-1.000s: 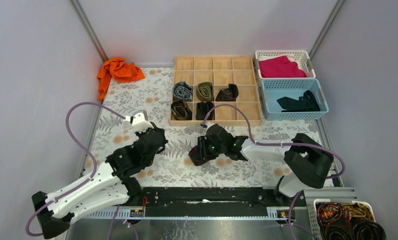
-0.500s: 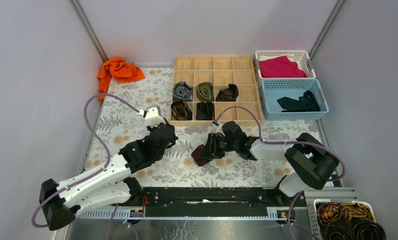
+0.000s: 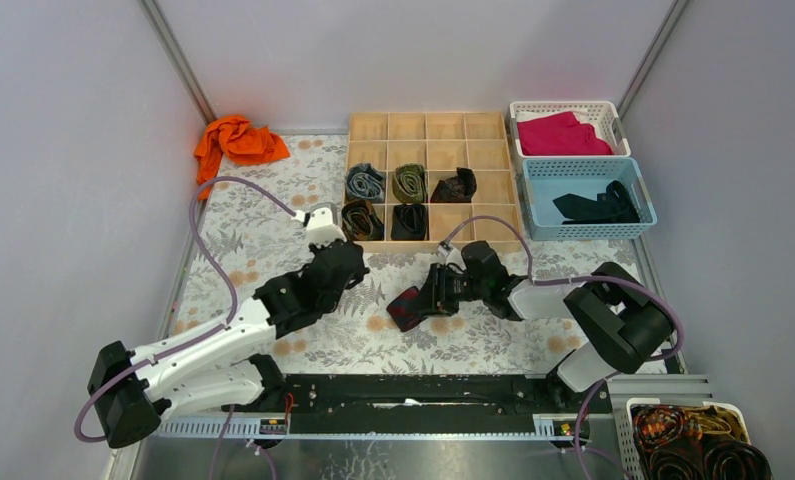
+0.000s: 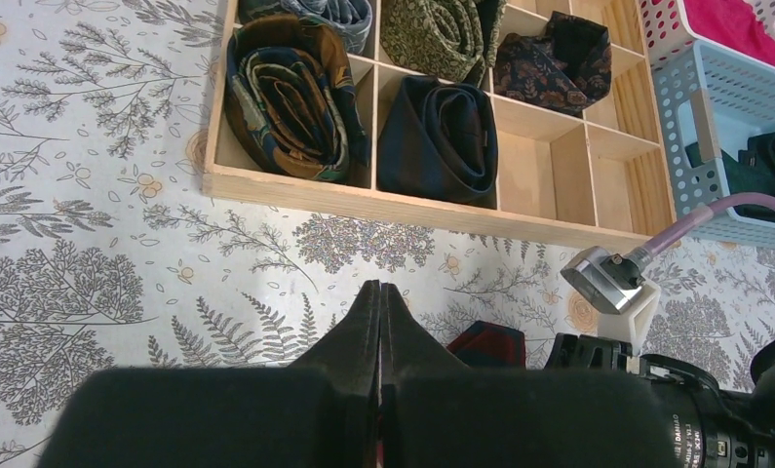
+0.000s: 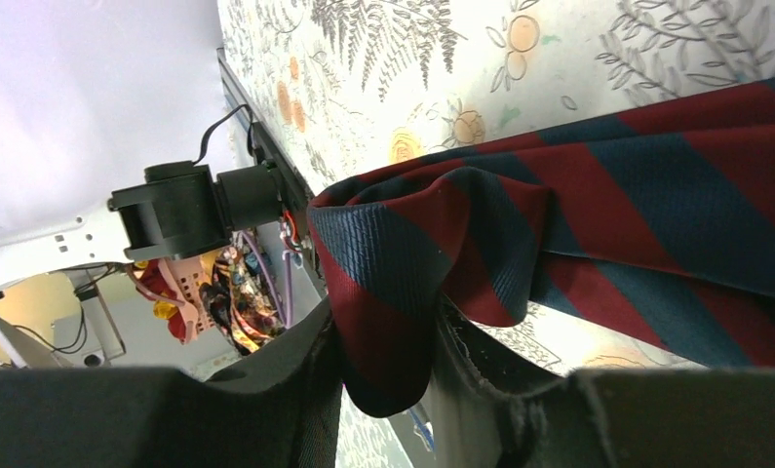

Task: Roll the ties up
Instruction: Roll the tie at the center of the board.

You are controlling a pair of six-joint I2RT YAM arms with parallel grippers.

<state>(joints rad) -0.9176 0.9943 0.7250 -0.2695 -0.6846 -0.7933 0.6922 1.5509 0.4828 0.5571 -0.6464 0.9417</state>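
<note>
The navy-and-red tie [image 5: 598, 195] is matt woven cloth with a fine diagonal rib, and the left gripper [image 4: 379, 292] has smooth, matt black plastic fingers. At twelve o'clock the compartment tray [image 4: 383, 202] is pale, bare, smooth wood; at one o'clock the white basket [image 4: 656, 24] and blue basket [image 4: 700, 107] are slightly glossy plastic lattice, on a smooth fern-printed table cover [image 4: 91, 253]

Rolled ties [image 3: 409, 183] sit in the tray [image 3: 436, 125] (baskets [image 3: 588, 165] to its right), one tie [image 3: 405, 308] before it.
</note>
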